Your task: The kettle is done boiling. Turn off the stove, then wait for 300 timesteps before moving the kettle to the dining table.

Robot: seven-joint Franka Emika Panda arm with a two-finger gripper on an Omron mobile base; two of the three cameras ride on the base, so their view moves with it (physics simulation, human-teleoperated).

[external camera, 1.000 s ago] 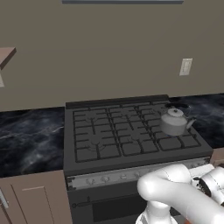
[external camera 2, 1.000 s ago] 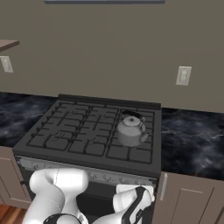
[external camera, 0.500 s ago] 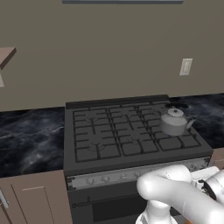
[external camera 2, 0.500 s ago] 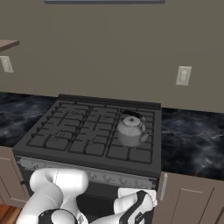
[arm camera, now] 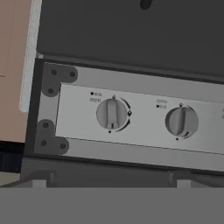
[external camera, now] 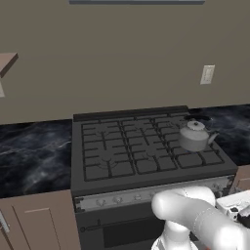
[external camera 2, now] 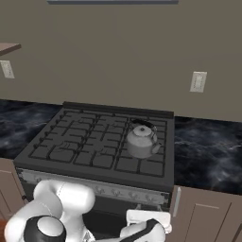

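Beige wall (external camera: 122,58) behind everything, two outlets (external camera: 207,74) on it, dark marble counter (external camera: 34,156) on both sides with brown cabinets (external camera: 39,222) below. We see the stove (external camera: 127,151) set between the counters, black grates on top, silver knob strip along its front edge, dark oven door beneath.

We count one container: the kettle (external camera: 194,136), upright on the far right burner in the left base view, lid on, dark handle arched over it, contents not visible. In the right base view the kettle (external camera 2: 141,141) sits right of the grate's middle, toward the back.

White arm (external camera: 195,217) low in front of the oven door, below the stove top; the kettle is well apart from it, up and back on the grates. We cannot make out the fingers in the base views.

In the hand view, we face the knob strip close up: two round grey knobs, left knob (arm camera: 112,113) and right knob (arm camera: 181,121), each with an upright ridge. Fingertips barely rise at the bottom edge, set wide apart, clamped on nothing, touching neither knob.
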